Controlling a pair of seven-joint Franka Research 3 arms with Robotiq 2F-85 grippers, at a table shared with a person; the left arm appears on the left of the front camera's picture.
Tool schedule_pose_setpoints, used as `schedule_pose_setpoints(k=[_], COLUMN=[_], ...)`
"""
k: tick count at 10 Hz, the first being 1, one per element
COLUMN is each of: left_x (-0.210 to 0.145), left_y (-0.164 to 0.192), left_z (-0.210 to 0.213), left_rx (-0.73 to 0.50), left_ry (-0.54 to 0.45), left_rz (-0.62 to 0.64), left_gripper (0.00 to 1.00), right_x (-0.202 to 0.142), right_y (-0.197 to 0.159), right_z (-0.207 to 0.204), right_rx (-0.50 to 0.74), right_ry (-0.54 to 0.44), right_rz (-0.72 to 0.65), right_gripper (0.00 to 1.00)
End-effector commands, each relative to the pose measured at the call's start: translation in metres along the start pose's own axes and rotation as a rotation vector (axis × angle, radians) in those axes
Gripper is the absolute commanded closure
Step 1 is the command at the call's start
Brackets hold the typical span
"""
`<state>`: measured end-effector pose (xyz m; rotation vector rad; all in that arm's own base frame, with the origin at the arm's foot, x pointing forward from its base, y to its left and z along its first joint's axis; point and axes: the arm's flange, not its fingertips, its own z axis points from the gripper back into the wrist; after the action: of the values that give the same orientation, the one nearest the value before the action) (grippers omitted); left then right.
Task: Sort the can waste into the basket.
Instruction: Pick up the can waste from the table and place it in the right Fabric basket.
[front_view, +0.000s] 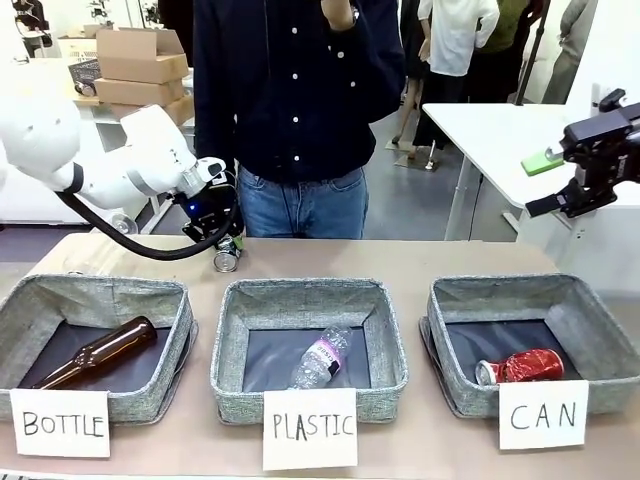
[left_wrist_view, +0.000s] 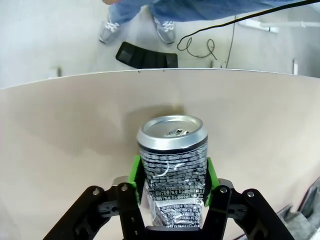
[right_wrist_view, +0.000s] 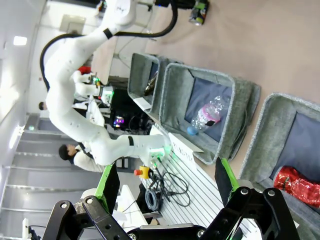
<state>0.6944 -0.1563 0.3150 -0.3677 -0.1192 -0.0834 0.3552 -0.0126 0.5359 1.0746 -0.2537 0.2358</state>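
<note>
Left wrist view | left gripper (left_wrist_view: 172, 176) grasps can (left_wrist_view: 172, 150) near table edge (left_wrist_view: 75, 80) | right gripper (right_wrist_view: 165, 179) released

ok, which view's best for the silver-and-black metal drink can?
Left wrist view: the silver-and-black metal drink can is close up, between green pads of the left gripper. Front view: small, partly hidden by that gripper. Right wrist view: tiny, top edge.

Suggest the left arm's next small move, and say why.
Probably lift straight up: the left gripper presses its green pads on both sides of the silver and black can, so it looks gripped. The CAN basket, holding the red can, is at the robot's right.
</note>
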Motion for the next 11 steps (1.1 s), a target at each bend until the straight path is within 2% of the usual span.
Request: schedule_pose_setpoints(k=[1,2,3,5,6,7,8,9,10,11], left_x=[0.0,-0.001,-0.006,-0.049,-0.095,-0.151,-0.212,-0.251,-0.286,-0.307], left_y=[0.001,0.001,-0.001,-0.022,-0.039,-0.054,-0.064,-0.069,-0.074,-0.073], left_z=[0.004,0.005,0.014,0.072,0.113,0.151,0.171,0.166,0.152,0.149], left_rx=[0.035,0.031,0.026,0.026,-0.023,-0.106,-0.176,-0.252,-0.225,-0.24], left_ry=[0.003,0.004,0.023,0.013,-0.007,-0.061,-0.102,-0.015,0.044,0.051], left_rz=[0.011,0.008,0.011,-0.029,-0.145,-0.356,-0.613,-0.801,-0.93,-1.012], left_gripper=[1.0,0.95,1.0,1.0,1.0,1.0,1.0,1.0,1.0,1.0], right_x=[0.0,0.0,0.0,0.0,0.0,0.0,0.0,0.0,0.0,0.0], right_y=[-0.001,-0.001,-0.001,-0.001,-0.001,-0.001,-0.001,-0.001,-0.001,-0.001], right_z=[0.003,0.003,0.003,0.003,0.003,0.003,0.003,0.003,0.003,0.003], right_rx=[0.001,0.001,0.001,0.001,0.001,0.001,0.001,0.001,0.001,0.001], right_ry=[0.007,0.007,0.007,0.007,0.007,0.007,0.007,0.007,0.007,0.007], right_rz=[0.029,0.029,0.029,0.029,0.029,0.029,0.029,0.029,0.029,0.029], right_gripper=[0.0,0.0,0.0,0.0,0.0,0.0,0.0,0.0,0.0,0.0])
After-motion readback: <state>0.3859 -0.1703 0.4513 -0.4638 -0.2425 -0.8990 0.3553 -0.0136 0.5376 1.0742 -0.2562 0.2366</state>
